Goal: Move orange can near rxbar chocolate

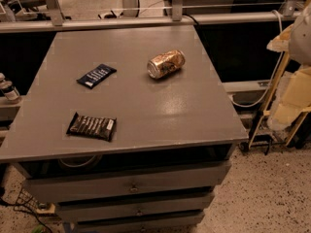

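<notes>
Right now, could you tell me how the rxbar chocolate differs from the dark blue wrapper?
The rxbar chocolate is brown-black with pale stripes; the dark blue wrapper carries white text. The rxbar chocolate lies near the front edge, the dark blue wrapper farther back. Both lie flat, left of the orange can. The gripper is partly in view.

Nothing legible on rxbar chocolate [92, 126] or orange can [166, 63] — gripper partly seen.

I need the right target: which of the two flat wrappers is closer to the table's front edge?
The rxbar chocolate, brown-black with pale stripes; the dark blue wrapper lies farther back. The gripper is partly in view.
</notes>
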